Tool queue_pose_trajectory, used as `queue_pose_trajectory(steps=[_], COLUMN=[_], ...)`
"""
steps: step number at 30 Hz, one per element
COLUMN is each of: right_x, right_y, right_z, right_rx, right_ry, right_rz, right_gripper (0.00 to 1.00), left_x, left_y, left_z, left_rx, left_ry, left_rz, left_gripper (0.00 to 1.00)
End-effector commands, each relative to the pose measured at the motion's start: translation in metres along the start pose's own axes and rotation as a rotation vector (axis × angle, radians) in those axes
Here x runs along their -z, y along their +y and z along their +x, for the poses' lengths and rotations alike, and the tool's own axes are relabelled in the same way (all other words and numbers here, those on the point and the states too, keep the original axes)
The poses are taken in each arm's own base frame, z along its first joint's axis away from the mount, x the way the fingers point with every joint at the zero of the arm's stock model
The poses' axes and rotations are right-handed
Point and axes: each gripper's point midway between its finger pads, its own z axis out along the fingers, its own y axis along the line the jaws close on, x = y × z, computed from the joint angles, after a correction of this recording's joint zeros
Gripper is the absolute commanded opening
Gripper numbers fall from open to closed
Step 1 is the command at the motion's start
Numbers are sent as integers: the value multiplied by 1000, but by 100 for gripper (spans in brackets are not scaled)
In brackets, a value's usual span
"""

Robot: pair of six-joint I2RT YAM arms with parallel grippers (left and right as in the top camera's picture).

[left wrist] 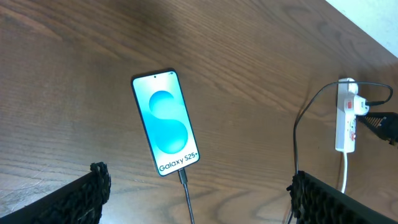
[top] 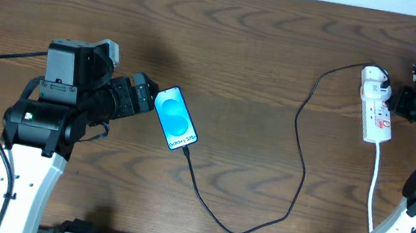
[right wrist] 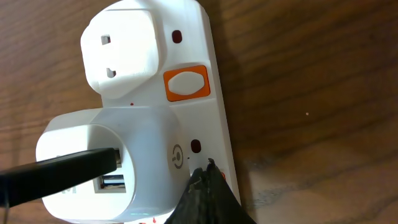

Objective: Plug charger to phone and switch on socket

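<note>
Since the left pincer (left wrist: 198,190) hangs wide open high above the bench, its fingers (left wrist: 93,190) touching nothing, you can judge that arm's part done. The phone lies flat on the bench (top: 271,27), left of middle, long axis slightly aslant. The charger (left wrist: 185,196) looks seated in its lower end. From there the black cable loops toward the near edge, then climbs right to the white adapter (right wrist: 106,168) in the socket (top: 378,109). The socket sits far right, long axis running front to back, well apart from the phone. Your right pincer (right wrist: 208,180) is much the nearer. It looks closed to a single tip, over the strip's face just beside the adapter. The orange switch (right wrist: 186,84) lies beyond that tip, beside the rounded plug (right wrist: 121,50); whether another switch hides under the tip, you cannot tell. Bare bench runs along the strip's switch side, so you have room there
</note>
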Motion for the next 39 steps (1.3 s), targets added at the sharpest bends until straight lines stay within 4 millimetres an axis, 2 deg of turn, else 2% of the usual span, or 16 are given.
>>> queue_pose_trajectory(steps=[1,24,39], right_x=[-32,-39,-36], right_y=[54,91,111], right_z=[22,33,27], right_rx=[11,28,12], right_ry=[80,138,115], right_rz=[-184,-252,-354], right_gripper=[1,1,1], left_x=[6,6,6], left_y=[-3,-3,-3], left_z=[-6,-6,-6], left_rx=[-9,-9,-9], left_ry=[-27,-27,-27], left_rz=[2,3,2], left_gripper=[94,94,94])
